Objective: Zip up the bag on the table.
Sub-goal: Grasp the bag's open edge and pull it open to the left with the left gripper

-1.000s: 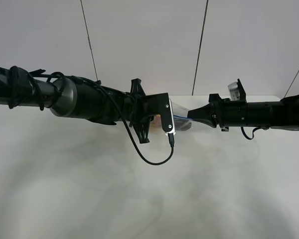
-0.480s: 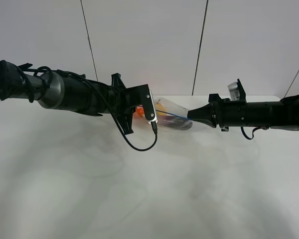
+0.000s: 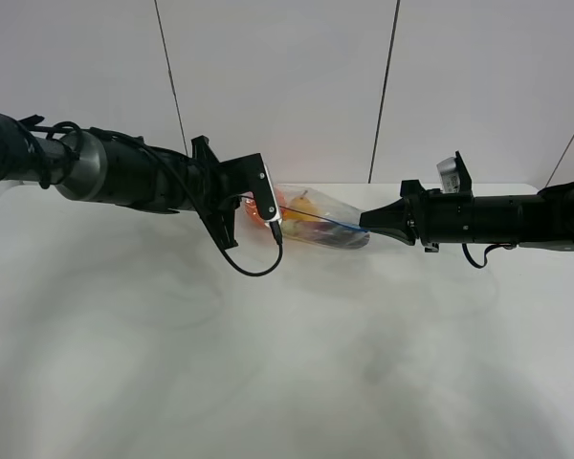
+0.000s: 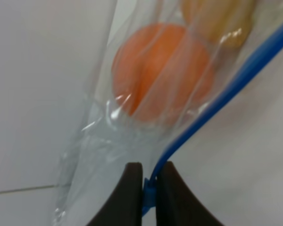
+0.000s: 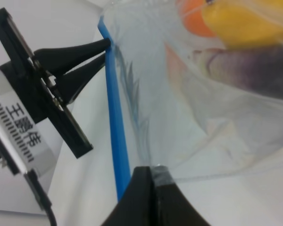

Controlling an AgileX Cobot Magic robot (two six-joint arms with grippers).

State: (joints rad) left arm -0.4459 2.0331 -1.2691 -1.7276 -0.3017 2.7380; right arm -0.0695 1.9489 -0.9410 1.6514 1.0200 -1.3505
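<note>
1. My left claw (image 4: 148,175) is pinched tight. Its two dark fingers are closed on the blue zipper strip (image 4: 228,77) of the bag (image 3: 320,223), and the strip runs out from between the tips.
2. My right claw (image 5: 152,173) is closed all the way too. It grips the bag at the opposite end, where the blue strip meets a corner of clear plastic.
3. The bag is stretched between my two claws, over the far part of the table (image 3: 268,363) and near its back edge. I cannot tell whether its underside touches the tabletop.
4. Through the crinkly plastic I see an orange fruit (image 4: 162,70) close to my left claw. A yellow fruit (image 5: 245,21) lies just beside it, and a dark purple fruit (image 5: 257,66) sits nearer my right claw.
5. From my right wrist, the blue strip shows as one straight line running from one claw to the other. I cannot make out whether its two halves are pressed together along that length.
6. My arms reach in from either side with their tips pointing toward each other. A black cable (image 3: 253,266) hangs in a loop under my left wrist, above the white tabletop.
</note>
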